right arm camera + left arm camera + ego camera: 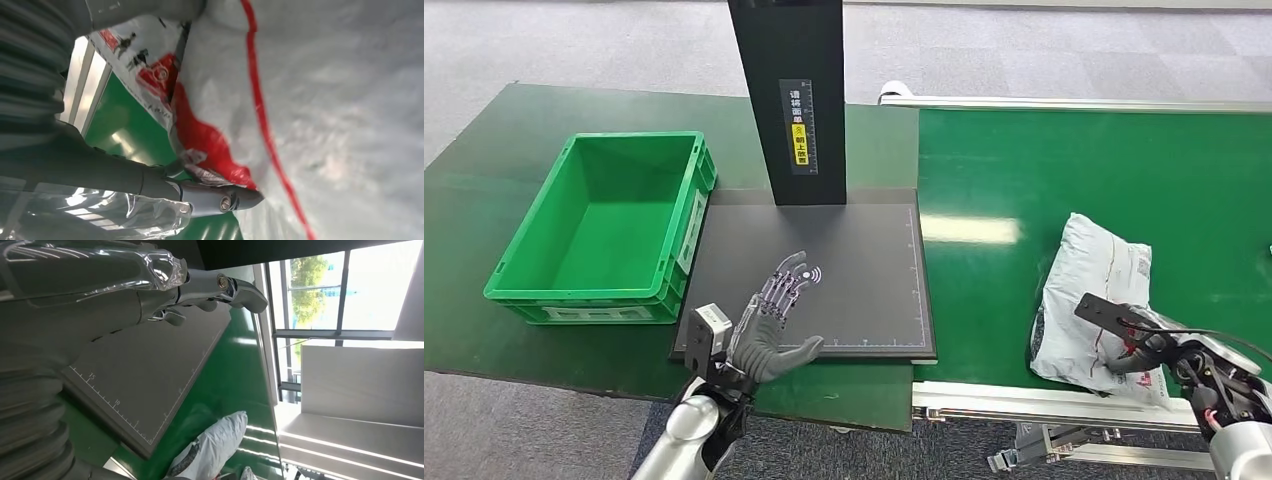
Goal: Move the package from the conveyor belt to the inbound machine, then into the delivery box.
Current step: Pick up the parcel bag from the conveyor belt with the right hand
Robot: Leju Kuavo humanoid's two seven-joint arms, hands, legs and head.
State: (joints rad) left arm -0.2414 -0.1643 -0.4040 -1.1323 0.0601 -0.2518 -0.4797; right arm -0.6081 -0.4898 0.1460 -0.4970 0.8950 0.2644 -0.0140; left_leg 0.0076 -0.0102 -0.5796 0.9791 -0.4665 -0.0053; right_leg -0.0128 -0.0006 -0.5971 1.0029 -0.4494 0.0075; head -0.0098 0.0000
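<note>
Early stage. The package (1092, 300), a grey poly mailer with red print, lies on the green conveyor belt (1124, 170), directly under and ahead of the right hand (1146, 345). That hand is at the package's near edge, thumb (220, 200) against the bag, but whether its fingers have closed on it I cannot tell; they are mostly hidden behind the wrist and the bag. Left hand (774, 315) hovers flat, fingers spread, holding nothing, over the inbound machine (844, 270); the green delivery box (604, 225) sits just beyond its outer side with nothing in it. Both transfers remain. The package's label text is unreadable, and the right forearm is cut off at the frame edge.
</note>
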